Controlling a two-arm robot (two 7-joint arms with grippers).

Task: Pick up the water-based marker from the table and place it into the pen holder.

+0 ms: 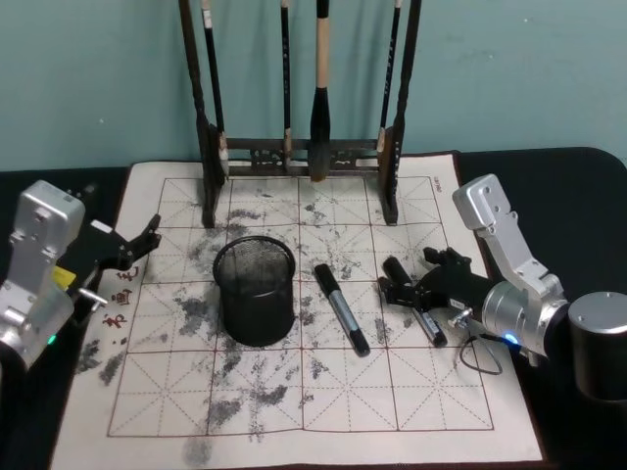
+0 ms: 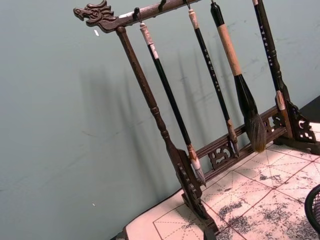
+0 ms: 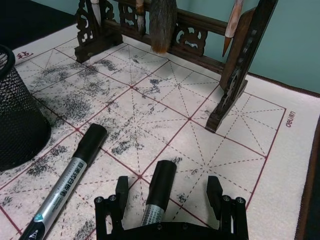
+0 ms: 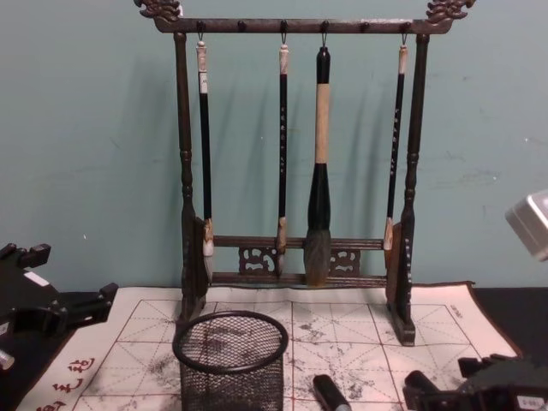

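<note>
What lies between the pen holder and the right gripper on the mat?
In the head view, a loose marker lies on the mat between pen holder and right gripper, which stands open around a second marker. Left gripper sits far left.

Red "deli" mark point(image 3: 291, 119) near the mat point(image 3: 280, 165) edge.

Layout on the table point(image 1: 578, 186). A mat point(image 1: 411, 392) covers the middle of the surface. The brush rack point(image 1: 210, 186) stands along the mat's far edge. The pen holder point(image 1: 255, 294) stands left of the mat's centre, in front of the rack. The centre marker point(image 1: 341, 308) lies just right of the holder, apart from it. The right marker point(image 3: 160, 192) lies further right, between the spread fingers of the right gripper point(image 3: 167, 189). The left gripper point(image 1: 147, 240) is at the mat's left edge. The right arm's cylindrical part is at the table's right edge.
</note>
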